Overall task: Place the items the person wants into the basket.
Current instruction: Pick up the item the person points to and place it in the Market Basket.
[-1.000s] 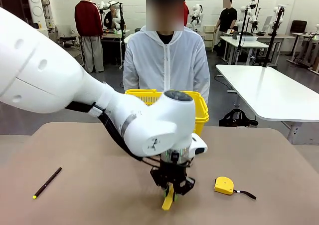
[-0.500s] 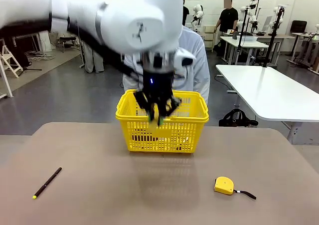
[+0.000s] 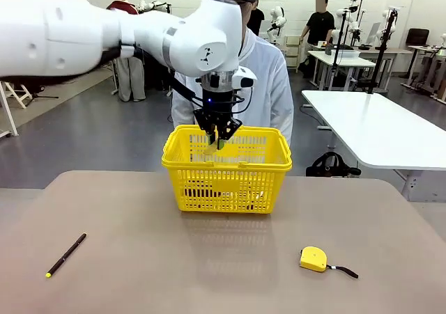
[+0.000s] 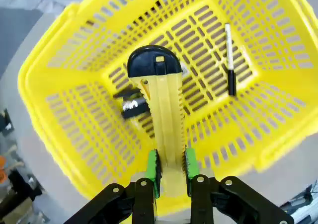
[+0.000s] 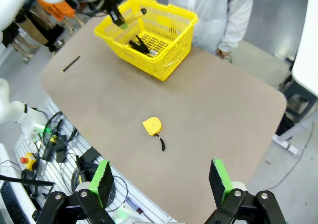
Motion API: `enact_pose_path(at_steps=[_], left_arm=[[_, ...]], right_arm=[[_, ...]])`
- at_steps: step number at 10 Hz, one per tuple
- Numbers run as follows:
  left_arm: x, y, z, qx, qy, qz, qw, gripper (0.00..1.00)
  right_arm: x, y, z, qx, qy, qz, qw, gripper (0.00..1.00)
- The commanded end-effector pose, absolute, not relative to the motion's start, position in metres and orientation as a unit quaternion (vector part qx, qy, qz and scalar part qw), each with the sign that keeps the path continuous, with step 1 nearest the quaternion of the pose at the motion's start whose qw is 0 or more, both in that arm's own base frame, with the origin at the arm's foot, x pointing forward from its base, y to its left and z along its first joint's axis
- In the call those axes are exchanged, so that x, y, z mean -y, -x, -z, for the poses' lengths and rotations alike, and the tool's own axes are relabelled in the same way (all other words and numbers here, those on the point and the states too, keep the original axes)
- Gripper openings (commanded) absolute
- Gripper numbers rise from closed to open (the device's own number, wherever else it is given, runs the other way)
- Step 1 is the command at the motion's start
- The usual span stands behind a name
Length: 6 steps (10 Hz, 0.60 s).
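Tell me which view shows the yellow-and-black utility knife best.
Left wrist view: the slim yellow-and-black utility knife runs up the middle, clamped between green pads. Front view gives a yellow sliver under the left tool; right wrist view, a distant speck.

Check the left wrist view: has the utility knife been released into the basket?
No, the left gripper clamps the utility knife above the basket.

Bright, even indoor light, soft faint shadow beneath the basket [image 3: 226,178] toward 6 o'clock, sharp focus throughout, wide-angle bending at wrist-view edges, no glare on the table [image 3: 174,272]
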<state>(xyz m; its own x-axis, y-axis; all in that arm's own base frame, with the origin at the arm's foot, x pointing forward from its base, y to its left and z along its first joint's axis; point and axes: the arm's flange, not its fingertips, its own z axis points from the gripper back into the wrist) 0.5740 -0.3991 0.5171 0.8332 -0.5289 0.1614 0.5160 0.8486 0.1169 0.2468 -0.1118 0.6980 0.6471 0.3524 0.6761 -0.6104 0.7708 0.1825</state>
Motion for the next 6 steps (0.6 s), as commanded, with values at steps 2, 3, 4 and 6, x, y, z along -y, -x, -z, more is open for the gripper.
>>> enact_pose_path(at_steps=[2,3,4,6], left_arm=[[0.41,-0.59,-0.519,0.085,-0.008,0.317,0.945,0.0],[0.409,-0.589,-0.511,0.074,-0.014,0.315,0.946,0.0],[0.408,-0.589,-0.503,0.066,-0.016,0.319,0.945,0.0],[0.405,-0.591,-0.484,0.049,-0.016,0.317,0.947,0.0]], right_arm=[[0.111,-0.248,-0.697,0.322,-0.208,-0.278,0.881,1.0],[0.111,-0.248,-0.697,0.322,-0.208,-0.278,0.881,1.0],[0.111,-0.248,-0.697,0.322,-0.208,-0.278,0.881,1.0],[0.111,-0.248,-0.697,0.322,-0.208,-0.278,0.881,1.0]])
